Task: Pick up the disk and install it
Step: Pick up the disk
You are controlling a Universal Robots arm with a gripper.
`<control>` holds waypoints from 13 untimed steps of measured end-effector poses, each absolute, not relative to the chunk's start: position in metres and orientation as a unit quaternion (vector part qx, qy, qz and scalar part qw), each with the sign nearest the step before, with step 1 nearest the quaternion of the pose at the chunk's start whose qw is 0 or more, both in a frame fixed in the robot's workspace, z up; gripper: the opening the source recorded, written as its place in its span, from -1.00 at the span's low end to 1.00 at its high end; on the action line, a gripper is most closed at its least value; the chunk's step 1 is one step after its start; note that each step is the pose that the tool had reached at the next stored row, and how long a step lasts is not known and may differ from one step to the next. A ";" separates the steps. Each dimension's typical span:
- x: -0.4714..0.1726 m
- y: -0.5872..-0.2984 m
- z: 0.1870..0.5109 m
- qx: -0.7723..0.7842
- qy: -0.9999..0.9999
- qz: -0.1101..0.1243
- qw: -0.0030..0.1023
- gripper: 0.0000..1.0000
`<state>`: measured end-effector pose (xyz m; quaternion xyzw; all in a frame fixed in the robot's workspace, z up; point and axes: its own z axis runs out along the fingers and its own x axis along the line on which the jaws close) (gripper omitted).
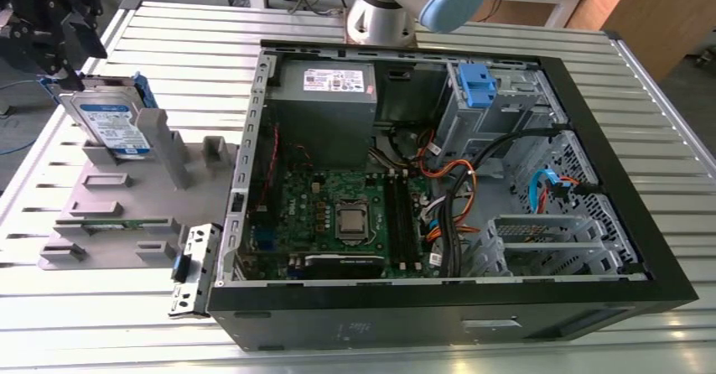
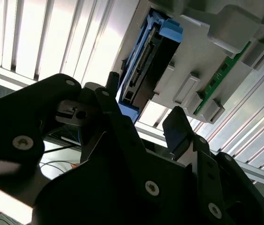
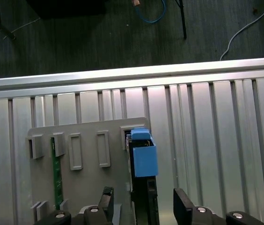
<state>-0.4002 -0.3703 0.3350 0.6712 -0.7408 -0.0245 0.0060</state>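
The disk (image 1: 110, 122) stands on edge in a slot of the grey holder (image 1: 123, 198), at the holder's far end on the exterior view's left, close to the table (image 1: 168, 30) edge. In the first wrist view a strip of bare slats lies between the holder (image 3: 87, 192) and that edge, with dark floor (image 3: 76, 42) and loose cables beyond. The pincer (image 3: 144, 194) is open and straddles the disk (image 3: 143, 157) from above, one finger on each side with a gap to each. The second wrist view shows the same, the pincer (image 2: 145, 97) spread around the blue-railed end of the disk (image 2: 143, 61).

The disk's broad face carries a white-and-blue label. A green memory stick (image 1: 101, 220) sits in another slot of the holder.

Beside the holder lies the open computer case (image 1: 448, 307). Inside are a grey power supply (image 1: 324, 97) with a white sticker, the green mainboard (image 1: 335, 215), and a blue clip (image 1: 475, 85) in the drive bay.
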 end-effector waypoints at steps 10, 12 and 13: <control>-0.401 -0.370 0.329 0.689 -0.725 -0.024 0.006 0.29; -0.401 -0.370 0.326 0.693 -0.721 -0.023 0.006 0.29; -0.401 -0.370 0.324 0.694 -0.719 -0.023 0.006 0.29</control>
